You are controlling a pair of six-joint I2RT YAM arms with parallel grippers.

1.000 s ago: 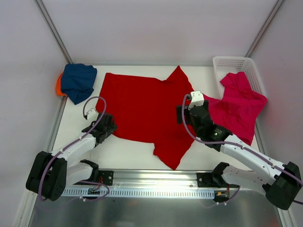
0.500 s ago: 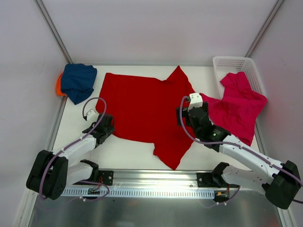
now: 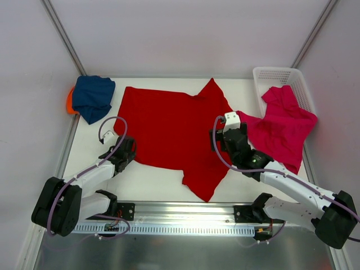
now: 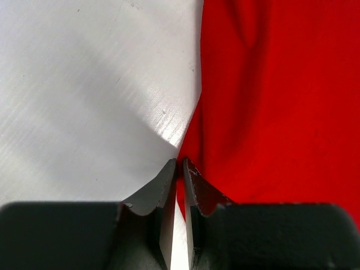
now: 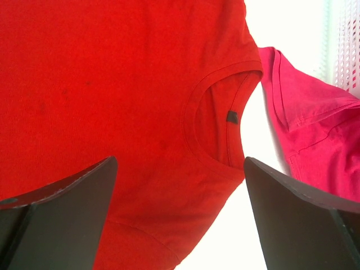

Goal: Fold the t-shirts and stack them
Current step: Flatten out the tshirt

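Red shirt spread flat, one gripper at its hem, one over its collar

The white table (image 3: pixel 152 174) has a smooth, faintly scuffed top that glares under the light. The red shirt (image 3: pixel 169 126) covers most of its middle. It is soft matte knit, laid open with one sleeve pointing to the far edge and the other to the near edge, and with shallow creases near its left side. The pink shirt (image 3: pixel 284 126) lies rumpled at the right, draped half over the rim of the basket (image 3: pixel 275 76), a white plastic lattice tub in the far right corner. One pink sleeve comes just beside the red collar (image 5: pixel 225 112), a ribbed round neckband with a small dark label (image 5: pixel 232 116) inside. At the far left corner the navy shirt (image 3: pixel 93 97) sits bunched in a lump on the orange shirt (image 3: pixel 69 103), which shows only as a sliver at the table's edge.

The right gripper (image 5: pixel 180 163) hangs over the collar, its dark wedge-shaped fingers spread wide, and blocks that spot from the top view. The left gripper (image 4: pixel 180 164) is low at the red shirt's left hem. Its grey fingers are pressed nearly together, with the cloth's edge running into the thin slit between them
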